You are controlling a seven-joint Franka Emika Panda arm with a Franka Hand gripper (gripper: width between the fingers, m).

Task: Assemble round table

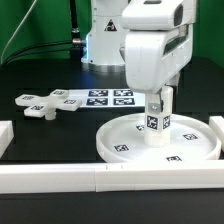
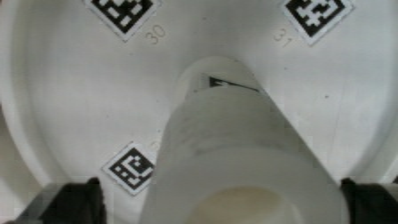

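The round table's white rimmed disc [image 1: 118,146] lies flat near the front of the table. The thick cylindrical leg [image 1: 157,118] stands upright at the disc's middle, with a square marker on its side. My gripper [image 1: 160,100] hangs straight above it, open, with its fingers either side of the leg's upper end. In the wrist view the leg [image 2: 228,130] runs down to the disc [image 2: 71,90] between my gripper's [image 2: 217,203] dark fingers; a gap shows beside one finger [image 2: 71,203]. The cross-shaped piece [image 1: 45,103] lies loose at the exterior view's left.
The marker board [image 1: 108,97] lies flat behind the disc. White border bars run along the front [image 1: 100,180], the exterior view's left [image 1: 5,132] and right [image 1: 218,124]. The arm's white base [image 1: 100,35] stands at the back.
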